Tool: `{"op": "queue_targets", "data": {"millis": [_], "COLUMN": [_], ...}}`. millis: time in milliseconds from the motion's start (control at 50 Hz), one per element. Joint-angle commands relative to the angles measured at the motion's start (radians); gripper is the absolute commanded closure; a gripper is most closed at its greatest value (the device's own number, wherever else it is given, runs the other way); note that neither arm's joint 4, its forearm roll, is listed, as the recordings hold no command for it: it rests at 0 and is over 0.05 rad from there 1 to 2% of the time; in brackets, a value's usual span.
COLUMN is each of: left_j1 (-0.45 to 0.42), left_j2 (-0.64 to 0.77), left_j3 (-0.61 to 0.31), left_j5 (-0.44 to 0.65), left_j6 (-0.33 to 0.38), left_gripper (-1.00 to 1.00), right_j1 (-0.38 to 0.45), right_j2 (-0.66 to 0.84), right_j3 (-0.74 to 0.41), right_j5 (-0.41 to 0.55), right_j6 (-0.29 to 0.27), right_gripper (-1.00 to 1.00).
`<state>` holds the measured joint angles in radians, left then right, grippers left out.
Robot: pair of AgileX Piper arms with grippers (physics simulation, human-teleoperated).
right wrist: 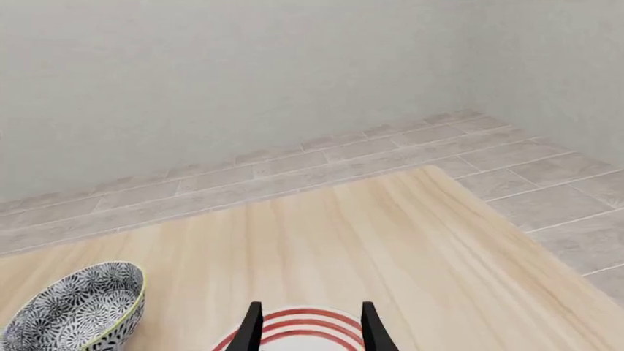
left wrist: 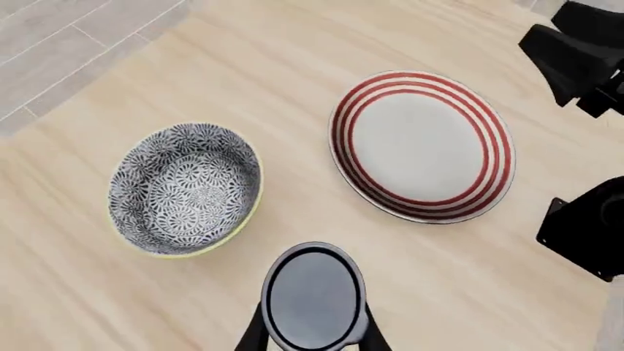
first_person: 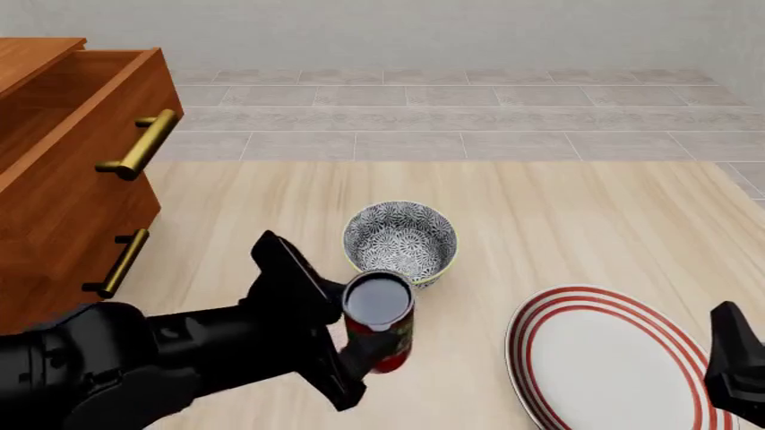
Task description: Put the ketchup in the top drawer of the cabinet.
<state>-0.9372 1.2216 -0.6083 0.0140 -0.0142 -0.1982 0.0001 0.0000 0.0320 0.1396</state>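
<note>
Nearest the camera in the front view, the left gripper [first_person: 365, 345] is clamped on the ketchup [first_person: 379, 320] — a small red cylinder with a dark glossy round top, held upright just above the light wooden table [first_person: 574, 224]. In the left wrist view the same dark top [left wrist: 314, 296] sits between the two black fingers [left wrist: 256, 333], which press against its sides.

At the near right edge, the right gripper [right wrist: 310, 325] shows only as a black shape in the front view; its own wrist view shows the two fingers spread apart with nothing between them, off to the side of the red-striped plate [first_person: 610, 363].

Just beyond the ketchup stands the grey patterned bowl [first_person: 400, 240] with a yellow-green rim, close behind the container from the front camera's angle. The plate lies to the bowl's right, apart from it.

Farther back on the left stands the reddish-brown cabinet [first_person: 54, 242]. Its top drawer [first_person: 90, 121] is pulled out — the open box and its brass bar handle [first_person: 141, 143] jut toward the table — while the lower drawer front [first_person: 72, 269] is flush and shut. The ketchup is well apart from the drawer, to its right and nearer the camera.
</note>
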Motion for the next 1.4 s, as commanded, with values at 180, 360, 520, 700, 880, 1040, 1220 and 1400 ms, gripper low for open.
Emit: {"op": "queue_targets", "data": {"millis": [180, 360, 520, 700, 880, 1040, 1220, 1400], "left_j1": [0.096, 0.162, 0.238, 0.258, 0.302, 0.314, 0.373, 0.402], "left_j2": [-0.290, -0.398, -0.493, -0.553, -0.605, -0.674, -0.704, -0.707], "left_j3": [-0.038, -0.026, -0.023, -0.042, -0.092, -0.188, -0.233, -0.354], "left_j5": [0.228, 0.306, 0.375, 0.428, 0.511, 0.611, 0.685, 0.796], "left_j6": [0.005, -0.024, -0.020, -0.004, 0.005, -0.018, -0.029, -0.037], "left_gripper": [1.00, 1.00, 1.00, 1.00, 1.00, 1.00, 1.00, 1.00], "right_j1": [0.039, 0.067, 0.092, 0.106, 0.112, 0.120, 0.139, 0.140], "right_j2": [0.000, 0.001, 0.268, 0.575, 0.425, 0.310, 0.343, 0.462], "right_j3": [0.000, 0.000, 0.000, 0.000, 0.000, 0.000, 0.000, 0.000], "right_j5": [-0.006, -0.023, -0.296, -0.599, -0.452, -0.340, -0.377, -0.492], "right_j6": [-0.010, 0.011, 0.025, 0.027, 0.017, 0.016, -0.011, -0.011], "right_gripper": [-1.00, -1.00, -1.00, -1.00, -1.00, -1.00, -1.00, -1.00]}}
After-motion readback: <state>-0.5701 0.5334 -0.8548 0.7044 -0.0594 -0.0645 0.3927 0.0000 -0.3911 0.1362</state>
